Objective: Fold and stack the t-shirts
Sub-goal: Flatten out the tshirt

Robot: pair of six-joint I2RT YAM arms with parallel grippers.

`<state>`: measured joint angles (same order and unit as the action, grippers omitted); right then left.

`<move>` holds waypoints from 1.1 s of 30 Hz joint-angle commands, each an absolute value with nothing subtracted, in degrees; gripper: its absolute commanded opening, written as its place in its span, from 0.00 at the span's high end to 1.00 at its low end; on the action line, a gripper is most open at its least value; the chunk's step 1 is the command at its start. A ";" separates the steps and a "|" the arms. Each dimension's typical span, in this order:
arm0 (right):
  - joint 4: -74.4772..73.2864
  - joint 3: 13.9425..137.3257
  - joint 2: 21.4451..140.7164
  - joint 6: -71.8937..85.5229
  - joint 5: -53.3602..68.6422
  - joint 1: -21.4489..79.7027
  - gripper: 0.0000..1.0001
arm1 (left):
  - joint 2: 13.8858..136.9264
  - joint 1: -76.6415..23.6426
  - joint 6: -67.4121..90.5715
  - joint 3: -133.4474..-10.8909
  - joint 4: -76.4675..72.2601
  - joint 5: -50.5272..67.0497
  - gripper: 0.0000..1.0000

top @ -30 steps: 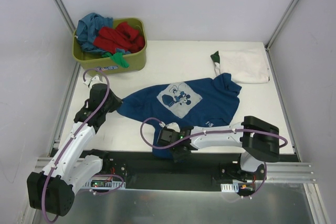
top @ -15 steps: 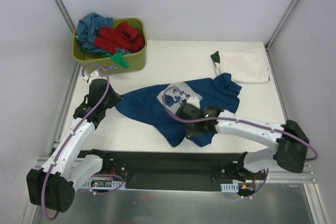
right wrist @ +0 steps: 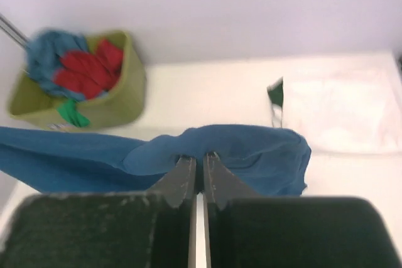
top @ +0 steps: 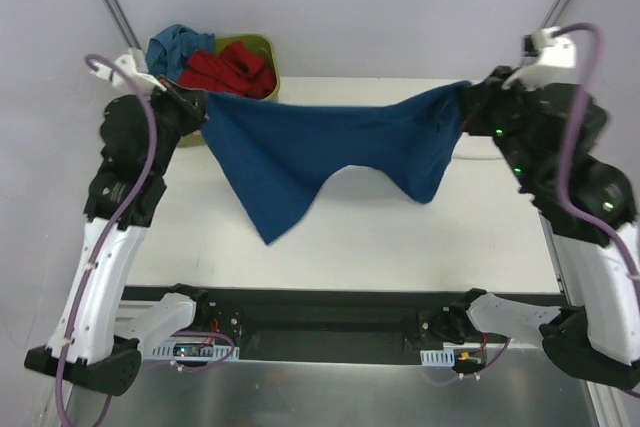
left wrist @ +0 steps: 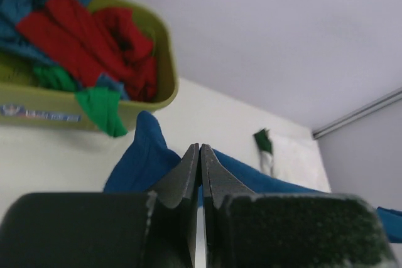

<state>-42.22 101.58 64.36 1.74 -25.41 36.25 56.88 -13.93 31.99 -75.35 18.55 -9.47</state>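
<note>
The soft, dark navy blue t-shirt [top: 320,142] hangs in the air above the white table [top: 400,237], stretched like a banner between the two arms. Only plain blue cloth faces the overhead camera. Its lower edge sags into two uneven points, the left one drooping lower, and its top edge runs taut from claw to claw.

The left gripper [top: 195,105] pinches one upper corner. Its wrist camera shows the fingers [left wrist: 188,174] pressed flat together with blue cloth bunched just past them. The right gripper [top: 466,112] clamps the other corner, its jaws likewise closed over a fold of the shirt (that view is rather blurred).

Behind the left arm stands the olive-green plastic tub [top: 265,49], partly covered by the arm and the raised cloth, with a crumpled red t-shirt [top: 230,65] and a teal t-shirt [top: 172,45] heaped in it. A bright green t-shirt [left wrist: 102,108] spills over its rim, seen only from the wrists.

The folded white t-shirt [right wrist: 342,114], with a dark green t-shirt [right wrist: 275,95] peeping out beside it, lies on the far right of the table. From overhead the right arm hides it.
</note>
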 commanded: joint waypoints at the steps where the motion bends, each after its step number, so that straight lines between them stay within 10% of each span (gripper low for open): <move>1: -42.80 115.55 60.65 -6.76 -23.04 36.12 0.99 | 49.58 -14.33 26.55 -84.89 16.79 -7.04 1.00; 16: -38.15 129.90 52.47 -3.34 4.66 36.12 0.99 | 40.87 -12.75 26.63 -105.03 17.40 13.80 1.00; 29: -28.66 101.66 64.83 -13.01 -38.27 35.34 0.99 | 52.88 -11.87 21.54 -82.06 17.40 -7.69 0.99; 32: -28.21 89.27 72.55 -4.18 -36.85 30.60 0.96 | 60.45 -11.87 22.58 -70.86 17.58 -16.57 0.54; 33: -28.47 87.56 75.12 -1.70 -33.43 28.93 0.88 | 62.82 -11.87 23.11 -68.93 17.93 -18.61 0.15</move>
<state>-27.99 99.44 62.30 -9.10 -29.04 33.65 51.81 -12.27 23.40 -80.05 14.59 -3.18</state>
